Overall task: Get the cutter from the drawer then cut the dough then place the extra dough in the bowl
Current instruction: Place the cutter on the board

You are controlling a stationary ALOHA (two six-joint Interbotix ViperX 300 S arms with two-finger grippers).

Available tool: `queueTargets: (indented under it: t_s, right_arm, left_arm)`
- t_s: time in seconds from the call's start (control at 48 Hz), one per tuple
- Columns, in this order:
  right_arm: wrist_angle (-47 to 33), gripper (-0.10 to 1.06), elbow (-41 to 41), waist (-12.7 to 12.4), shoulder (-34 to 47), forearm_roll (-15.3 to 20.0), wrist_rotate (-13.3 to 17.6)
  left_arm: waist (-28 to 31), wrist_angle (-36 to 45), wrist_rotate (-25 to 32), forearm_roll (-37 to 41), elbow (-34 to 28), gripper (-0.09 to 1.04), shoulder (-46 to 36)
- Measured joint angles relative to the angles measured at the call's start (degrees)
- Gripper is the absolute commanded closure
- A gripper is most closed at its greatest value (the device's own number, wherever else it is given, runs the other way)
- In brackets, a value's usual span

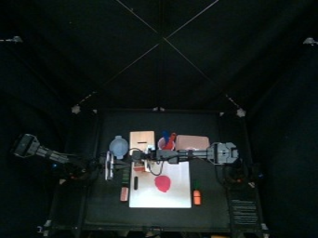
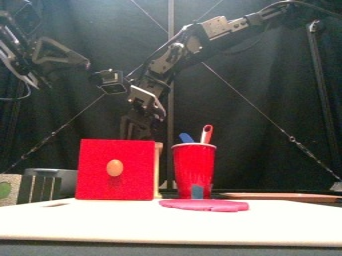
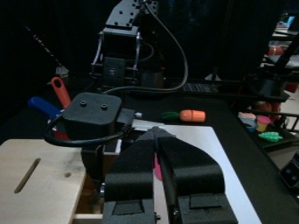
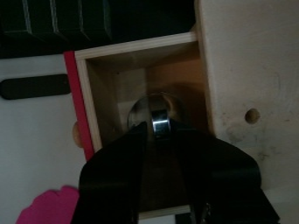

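With the drawer [image 4: 140, 74] standing open, the right gripper [image 4: 160, 133] is positioned inside it directly over the cutter [image 4: 158, 114] for extraction, finger closure being indeterminable, while the left gripper [image 3: 156, 140], fingers clenched on nothing, is held clear above the cutting board [image 3: 228, 153].

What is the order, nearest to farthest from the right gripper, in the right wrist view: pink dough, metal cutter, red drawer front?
1. Metal cutter, inside the drawer, at the right gripper.
2. Red drawer front, over the board.
3. Pink dough, on the white cutting board.
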Motion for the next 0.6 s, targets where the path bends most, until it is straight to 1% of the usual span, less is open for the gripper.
queueTargets:
  t_s: [0.083,0.312,0.396,0.604]
  right_arm:
    - [0.3,0.32,-0.4,0.0,0.0,-0.1,0.0]
    - [0.5,0.46,-1.1,-0.1,0.0,-0.3,0.5]
    - [0.5,0.48,-1.4,-0.1,0.0,-0.3,0.6]
    - [2.5,0.48,-2.9,-0.1,0.0,0.0,0.7]
  left_arm:
    - [0.0,0.4,0.0,-0.4,0.1,0.58,-0.1]
    - [0.0,0.9,0.0,-2.0,0.4,0.58,0.0]
    - [0.0,0.9,0.0,-2.4,0.4,0.58,-0.1]
    - [0.0,0.9,0.0,-2.5,0.6,0.58,0.0]
